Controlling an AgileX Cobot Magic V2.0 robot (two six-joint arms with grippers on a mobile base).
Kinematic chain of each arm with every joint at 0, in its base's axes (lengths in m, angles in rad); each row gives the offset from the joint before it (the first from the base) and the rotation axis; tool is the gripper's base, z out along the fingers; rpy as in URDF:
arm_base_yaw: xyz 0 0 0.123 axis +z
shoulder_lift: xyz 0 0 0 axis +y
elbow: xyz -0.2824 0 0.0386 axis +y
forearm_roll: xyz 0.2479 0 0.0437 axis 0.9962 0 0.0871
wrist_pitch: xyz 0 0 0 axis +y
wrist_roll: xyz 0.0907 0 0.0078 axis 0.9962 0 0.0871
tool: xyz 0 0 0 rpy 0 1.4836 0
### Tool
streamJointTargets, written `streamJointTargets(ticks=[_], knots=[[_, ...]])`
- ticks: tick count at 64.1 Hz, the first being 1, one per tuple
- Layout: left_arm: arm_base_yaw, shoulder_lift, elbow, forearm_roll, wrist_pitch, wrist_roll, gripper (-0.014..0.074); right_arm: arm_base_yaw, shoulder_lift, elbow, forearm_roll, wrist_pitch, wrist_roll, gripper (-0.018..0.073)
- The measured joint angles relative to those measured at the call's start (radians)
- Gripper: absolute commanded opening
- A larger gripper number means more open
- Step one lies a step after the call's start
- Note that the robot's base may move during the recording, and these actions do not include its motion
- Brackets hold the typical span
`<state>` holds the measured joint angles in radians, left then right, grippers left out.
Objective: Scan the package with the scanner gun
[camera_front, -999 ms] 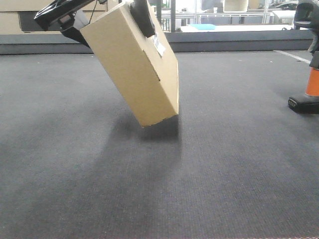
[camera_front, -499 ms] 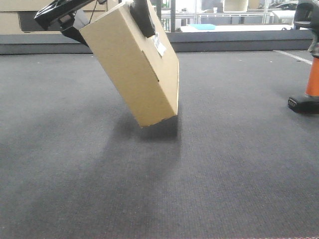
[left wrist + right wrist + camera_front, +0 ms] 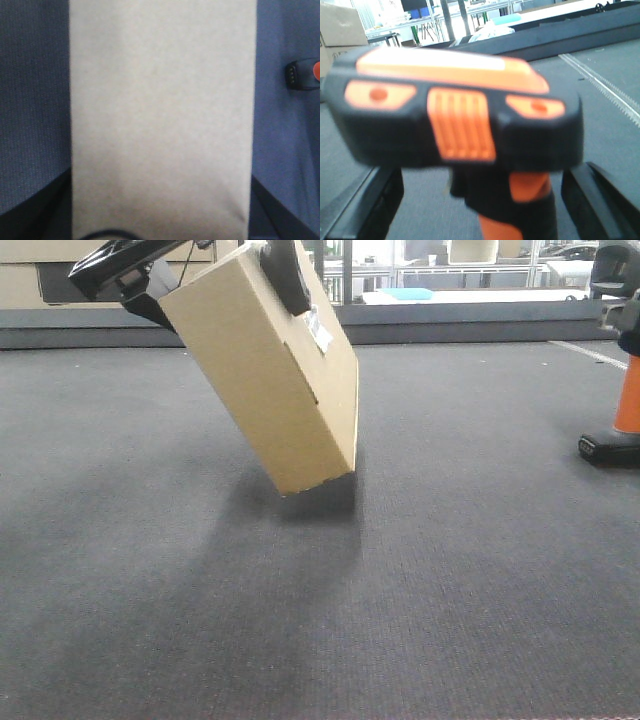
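The package (image 3: 270,380), a tan box with a white label (image 3: 320,332), hangs tilted with its low corner just above the carpet. My left gripper (image 3: 225,295) is shut on its upper end. In the left wrist view the package (image 3: 160,115) fills the middle, with dark fingers (image 3: 30,210) at the lower corners. The scanner gun (image 3: 625,400) stands upright at the right edge. In the right wrist view its black and orange head (image 3: 455,120) is close up. My right gripper (image 3: 485,200) is open, with its fingers (image 3: 367,205) wide on either side of the handle and not touching it.
Dark grey carpet (image 3: 450,570) covers the floor. A low dark ledge (image 3: 480,325) runs along the back. Stacked cartons (image 3: 30,280) stand at the far left. The scanner's base (image 3: 302,75) shows to the right of the package in the left wrist view.
The package has stayed in place in my left gripper. The scanner gun at the right edge has not moved.
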<state>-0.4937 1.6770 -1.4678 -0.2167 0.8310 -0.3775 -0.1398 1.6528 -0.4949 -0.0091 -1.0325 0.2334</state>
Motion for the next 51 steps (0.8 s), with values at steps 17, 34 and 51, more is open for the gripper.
streamJointTargets(ticks=[17, 34, 51], knots=[[0.0, 0.0, 0.0, 0.0, 0.0, 0.001, -0.0111, -0.008, 0.006, -0.021, 0.016, 0.025, 0.0, 0.0558], [0.0, 0.0, 0.0, 0.0, 0.0, 0.004, -0.0111, -0.009, 0.091, -0.034, 0.018, -0.036, 0.0, 0.0558], [0.0, 0.0, 0.0, 0.0, 0.0, 0.008, -0.0111, -0.009, 0.098, -0.034, 0.017, -0.095, 0.0, 0.0558]])
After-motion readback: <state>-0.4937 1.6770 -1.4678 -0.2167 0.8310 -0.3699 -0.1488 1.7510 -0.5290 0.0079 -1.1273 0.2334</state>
